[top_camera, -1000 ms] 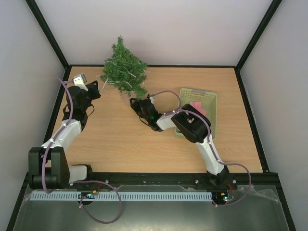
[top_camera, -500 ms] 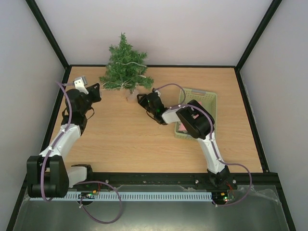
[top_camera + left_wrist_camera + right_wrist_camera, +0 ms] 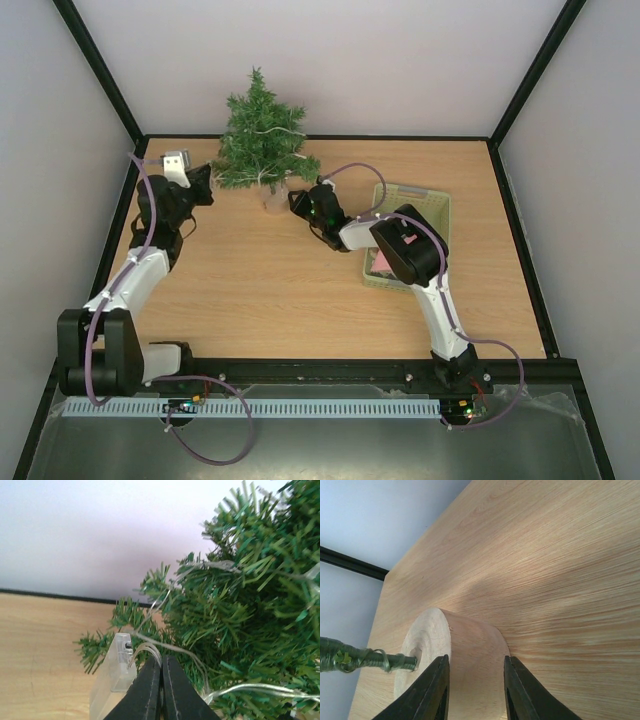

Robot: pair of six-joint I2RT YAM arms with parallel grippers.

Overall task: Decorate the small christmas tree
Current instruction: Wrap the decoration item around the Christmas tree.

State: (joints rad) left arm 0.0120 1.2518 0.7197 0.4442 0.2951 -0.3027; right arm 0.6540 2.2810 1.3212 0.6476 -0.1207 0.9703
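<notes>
Looking down from above, the small christmas tree stands upright just left of the middle of the table, close to the back wall, on its round wooden base. Both arms reach toward it: the left gripper just beside the lower left branches, the right gripper at the base. A pale green basket sits to the right, partly covered by the right arm, with something pink inside that is too hidden to name.

Only the right wrist view shows the right fingertips clearly. The right gripper has its fingers open just in front of the wooden base, not gripping it, and the green-wrapped trunk enters the middle of the disc. The branches are cut off at that frame's edge.

Only the left wrist view shows the clear plastic battery box just beside the left gripper, whose fingers are pressed together. A thin light wire loops from the box past the fingertips and into the small christmas tree. I cannot tell whether that wire is pinched between the tips or only lies against them. From above, the box and most of the wire are too small to make out
</notes>
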